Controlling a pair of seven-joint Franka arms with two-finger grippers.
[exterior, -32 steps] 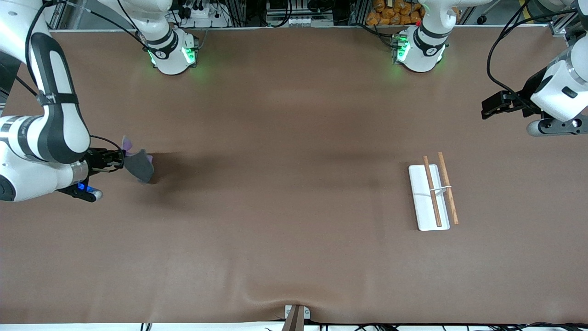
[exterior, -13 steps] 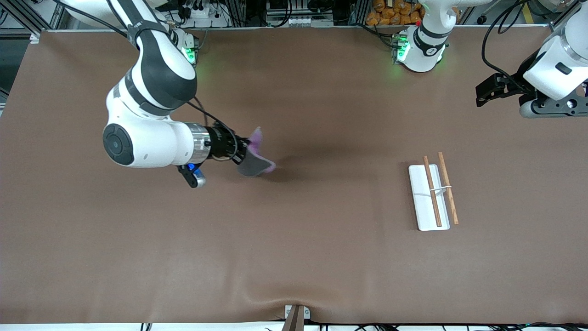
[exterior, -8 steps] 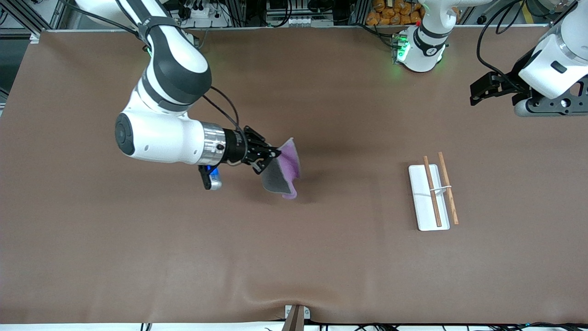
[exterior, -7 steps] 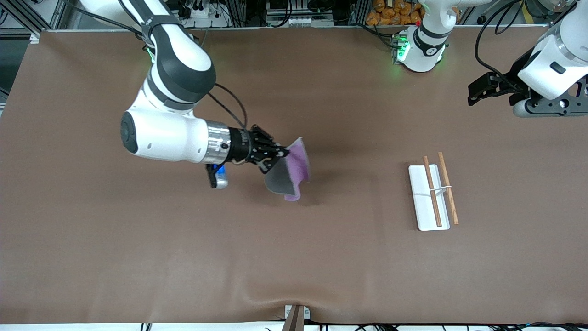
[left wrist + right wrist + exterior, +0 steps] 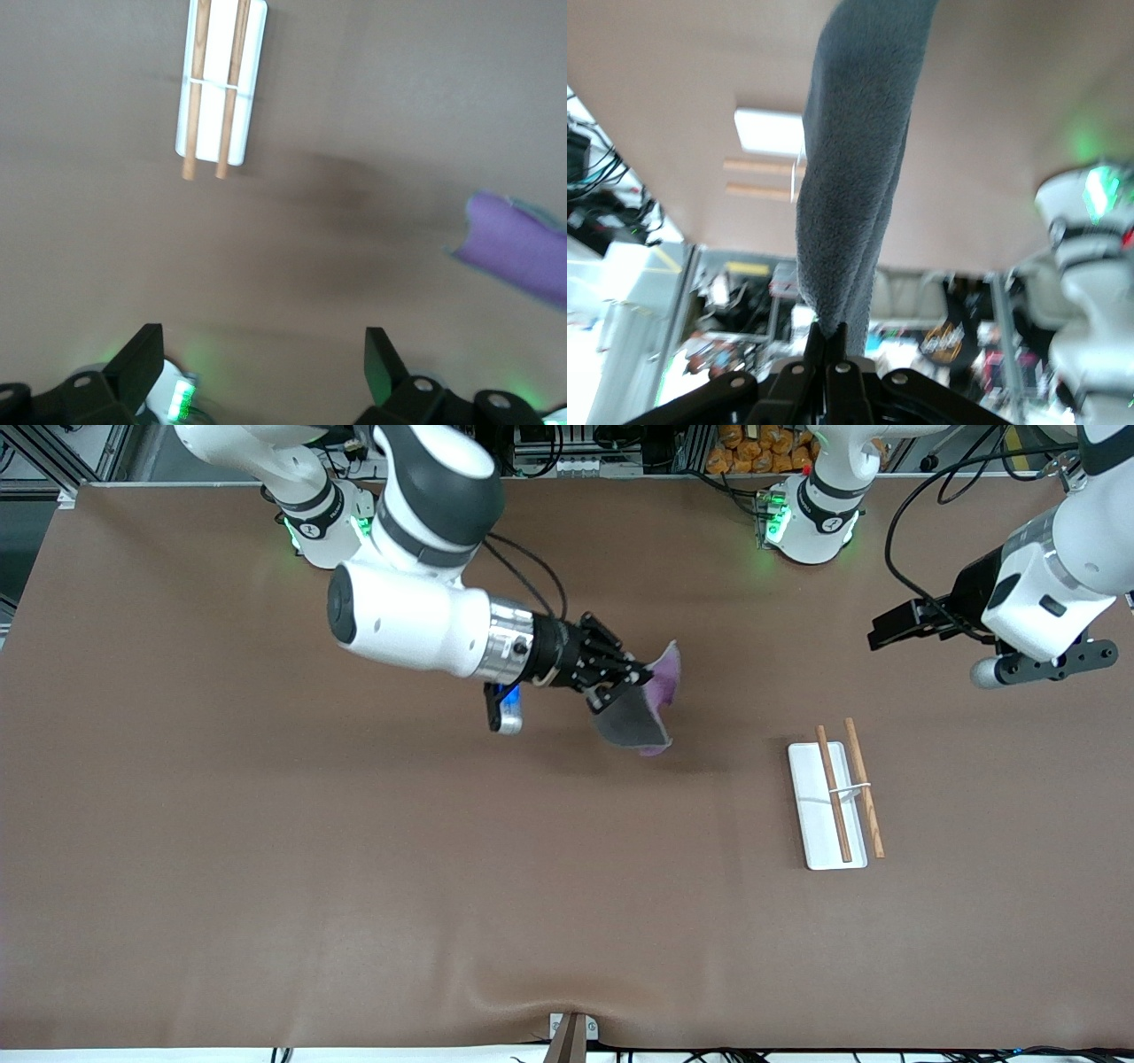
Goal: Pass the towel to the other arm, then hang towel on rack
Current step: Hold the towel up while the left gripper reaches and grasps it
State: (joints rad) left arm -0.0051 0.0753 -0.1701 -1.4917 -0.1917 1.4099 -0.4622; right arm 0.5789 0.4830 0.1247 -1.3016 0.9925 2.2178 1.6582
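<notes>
**Meanwhile: towel carried to mid-table, handover pending**

Right gripper (image 5: 640,680), clamped on the towel (image 5: 640,713), had swung from its own table end to mid-table. Left gripper (image 5: 886,634), jaws wide and empty, had edged closer above the rack (image 5: 828,804). Transfer appeared imminent.

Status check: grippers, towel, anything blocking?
Right gripper shut on towel, airborne mid-table. Left gripper open, waiting. Rack bare. No obstruction.

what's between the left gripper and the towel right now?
Nothing: in the front view only bare table separates the open left gripper from the towel in the right gripper.
</notes>
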